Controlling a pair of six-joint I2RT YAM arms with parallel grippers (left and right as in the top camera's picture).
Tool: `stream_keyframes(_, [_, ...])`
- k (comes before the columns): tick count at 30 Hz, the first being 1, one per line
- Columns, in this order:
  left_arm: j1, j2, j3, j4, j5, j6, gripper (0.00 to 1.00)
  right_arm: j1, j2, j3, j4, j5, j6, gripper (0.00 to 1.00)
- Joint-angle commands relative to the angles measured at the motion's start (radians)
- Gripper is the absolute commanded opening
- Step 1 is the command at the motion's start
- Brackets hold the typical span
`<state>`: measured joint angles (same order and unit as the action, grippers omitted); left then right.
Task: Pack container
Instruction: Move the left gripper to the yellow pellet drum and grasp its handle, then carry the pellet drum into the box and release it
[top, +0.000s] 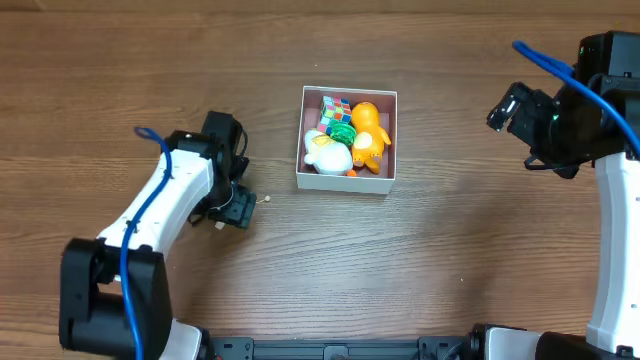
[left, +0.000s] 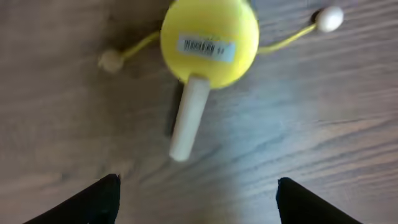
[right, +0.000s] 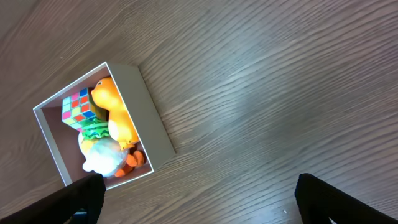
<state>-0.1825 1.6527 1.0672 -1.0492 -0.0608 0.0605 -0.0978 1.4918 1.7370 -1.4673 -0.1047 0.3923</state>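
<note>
The container (top: 388, 141) is a square white box in the middle of the table; it also shows in the right wrist view (right: 152, 124). Inside lie a colourful cube (top: 336, 106), a green toy (top: 343, 130), an orange duck (top: 368, 132) and a white duck (top: 327, 152). My left gripper (top: 238, 208) is open, left of the box, just above a yellow drum rattle (left: 209, 40) with a pale wooden handle and two beads on strings; one bead shows overhead (top: 266, 202). My right gripper (top: 508, 106) is open and empty, raised at the right of the box.
Wood-grain table (top: 430, 260) all round. A dark rail (top: 340, 348) runs along the front edge between the arm bases.
</note>
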Motion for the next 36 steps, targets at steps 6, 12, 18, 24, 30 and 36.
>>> stream_keyframes(6, [0.0,0.193,0.002,0.079,-0.002,0.176,0.66,-0.002,-0.003,0.003,0.002,-0.002,0.003,1.0])
stream_keyframes(12, [0.0,0.255,0.001,0.089,-0.002,0.176,0.55,-0.002,-0.003,0.003,0.002,-0.002,0.003,1.0])
stream_keyframes(18, [0.0,0.254,0.002,0.085,-0.002,0.176,0.1,-0.002,-0.003,0.003,0.002,-0.002,0.003,1.0])
stream_keyframes(24, [0.0,0.248,0.068,0.0,-0.002,0.164,0.04,-0.002,-0.003,0.003,0.002,-0.002,0.003,1.0])
stream_keyframes(30, [-0.011,0.243,0.581,-0.39,0.154,-0.005,0.04,-0.002,-0.003,0.003,0.002,-0.002,0.003,1.0])
stream_keyframes(36, [-0.13,0.243,0.912,-0.4,0.305,-0.185,0.04,-0.002,-0.003,0.003,0.003,-0.002,0.003,1.0])
